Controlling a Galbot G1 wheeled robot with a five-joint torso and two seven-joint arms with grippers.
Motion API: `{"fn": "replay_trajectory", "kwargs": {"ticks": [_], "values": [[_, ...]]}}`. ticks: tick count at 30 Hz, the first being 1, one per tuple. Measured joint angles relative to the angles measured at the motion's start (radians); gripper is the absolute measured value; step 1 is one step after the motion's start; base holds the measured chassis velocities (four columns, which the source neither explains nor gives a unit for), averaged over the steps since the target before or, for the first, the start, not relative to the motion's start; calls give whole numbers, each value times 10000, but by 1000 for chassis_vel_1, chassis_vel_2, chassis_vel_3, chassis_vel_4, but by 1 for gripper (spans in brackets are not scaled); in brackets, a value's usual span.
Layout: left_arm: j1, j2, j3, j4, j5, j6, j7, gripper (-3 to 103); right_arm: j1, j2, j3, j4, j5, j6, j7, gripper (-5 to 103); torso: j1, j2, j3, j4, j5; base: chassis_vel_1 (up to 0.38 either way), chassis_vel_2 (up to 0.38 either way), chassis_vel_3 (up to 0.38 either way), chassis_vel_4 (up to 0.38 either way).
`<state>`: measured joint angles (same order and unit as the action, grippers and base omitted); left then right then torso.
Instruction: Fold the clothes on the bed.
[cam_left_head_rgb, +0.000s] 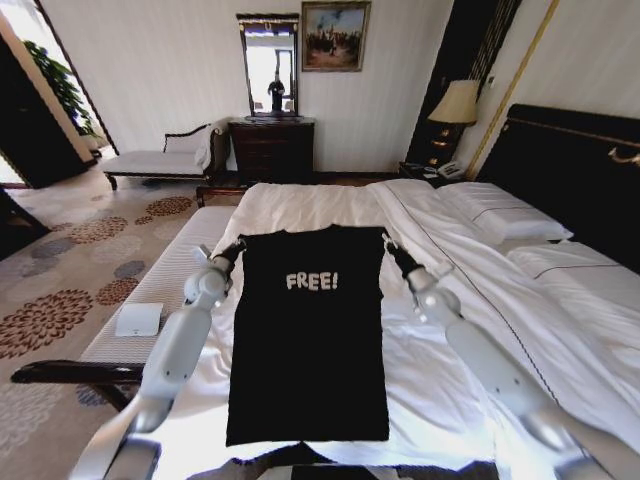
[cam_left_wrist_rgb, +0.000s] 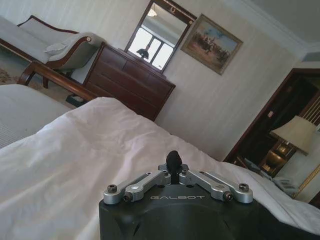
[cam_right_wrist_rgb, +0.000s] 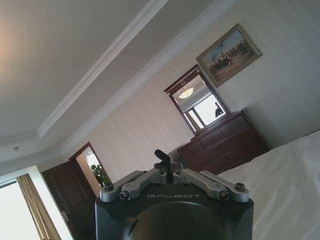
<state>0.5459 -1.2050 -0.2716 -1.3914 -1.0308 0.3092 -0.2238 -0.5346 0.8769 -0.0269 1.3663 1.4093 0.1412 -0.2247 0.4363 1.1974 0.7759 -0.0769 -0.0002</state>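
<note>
A black T-shirt (cam_left_head_rgb: 308, 340) with white "FREE!" lettering lies flat on the white bed (cam_left_head_rgb: 470, 300), sleeves already turned in so it forms a long rectangle. The robot's left hand (cam_left_head_rgb: 236, 247) sits at the shirt's far left corner and its right hand (cam_left_head_rgb: 389, 245) at the far right corner. In both wrist views the fingers look drawn together, apparently pinched on the cloth, though the fabric itself is hidden there. The step appears to be the lengthwise fold; the next move likely calls for carrying both corners evenly toward the near hem. No containers are present.
</note>
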Motion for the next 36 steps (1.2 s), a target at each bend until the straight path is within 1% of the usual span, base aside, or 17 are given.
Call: {"fn": "replay_trajectory", "kwargs": {"ticks": [3, 6, 10, 11, 13, 15, 18, 19, 21, 23, 24, 25, 30, 31, 34, 35, 36], "values": [[-376, -245, 105, 749, 87, -164, 171, 2, 367, 265, -443, -669, -139, 135, -221, 1, 0, -1, 1, -1, 2, 0, 0, 0, 0], [-521, -368, 141, 1017, 88, -245, 313, 2, 460, 484, -549, -1015, -300, 234, -329, 1, 1, 0, 1, -2, 2, 0, 0, 0, 0], [-485, -363, 178, 987, 43, -283, 433, 2, 377, 625, -514, -1093, -396, 266, -294, 1, 2, -1, 0, -1, 2, 0, 0, 0, 0], [-232, -204, 181, 668, -55, -290, 491, 2, 60, 627, -328, -889, -526, 203, 17, 1, 0, -1, 0, -2, 4, 0, 0, 0, 0], [-120, -149, 169, 528, -104, -290, 493, 2, -26, 608, -285, -806, -556, 185, 106, 1, 0, -1, 0, -2, 5, 0, 0, 0, 0], [714, 226, -91, -521, -265, -99, 325, 2, -879, 227, 170, 131, -830, 110, 569, 1, -3, 0, -2, -1, 2, 0, 0, 0, 0], [1915, 699, -539, -1876, -444, 324, -47, 2, -2092, -308, 837, 1422, -688, 39, 720, 1, -4, 0, -4, -3, 0, 0, 0, 0, 0], [1915, 699, -539, -1876, -444, 324, -47, 2, -2092, -308, 837, 1422, -688, 39, 720, 1, -4, 0, -4, -3, 0, 0, 0, 0, 0], [2806, 941, -824, -2742, -520, 497, -208, 2, -2756, -605, 1032, 2108, -554, -42, 891, 1, -4, 1, -4, -8, 5, 0, 0, 0, 0], [4116, 1145, -1217, -3912, -490, 691, -365, 2, -3362, -863, 1140, 2779, -539, -164, 1097, 1, -7, 2, -6, -1, -2, 0, 0, 0, 0], [4925, 1163, -1408, -4528, -264, 742, -434, 2, -3893, -1016, 1275, 3234, -658, -321, 1399, 1, -9, 3, -6, 0, 5, 0, 0, 0, 0], [4925, 1163, -1408, -4528, -264, 742, -434, 2, -3893, -1016, 1275, 3234, -658, -321, 1399, 1, -9, 3, -6, 0, 5, 0, 0, 0, 0], [7090, 758, -1706, -5830, 662, 849, -510, 2, -5423, -1239, 1533, 3957, -1061, -554, 2334, 1, -6, 3, -4, 0, 1, 0, 0, 0, 0], [7090, 758, -1706, -5830, 662, 849, -510, 2, -5423, -1239, 1533, 3957, -1061, -554, 2334, 1, -6, 3, -4, 0, 1, 0, 0, 0, 0], [7976, 593, -1811, -6309, 1002, 917, -649, 2, -6394, -1368, 1538, 4321, -1239, -558, 2740, 1, -4, 3, -4, -2, 6, 0, 0, 0, 0], [8554, 531, -1872, -6627, 1260, 1070, -780, 2, -7218, -1511, 1539, 4528, -1459, -470, 2942, 1, -4, 3, -4, -3, 3, 0, 0, 0, 0], [8554, 531, -1872, -6627, 1260, 1070, -780, 2, -7218, -1511, 1539, 4528, -1459, -470, 2942, 1, -4, 3, -4, -3, 3, 0, 0, 0, 0]]}}
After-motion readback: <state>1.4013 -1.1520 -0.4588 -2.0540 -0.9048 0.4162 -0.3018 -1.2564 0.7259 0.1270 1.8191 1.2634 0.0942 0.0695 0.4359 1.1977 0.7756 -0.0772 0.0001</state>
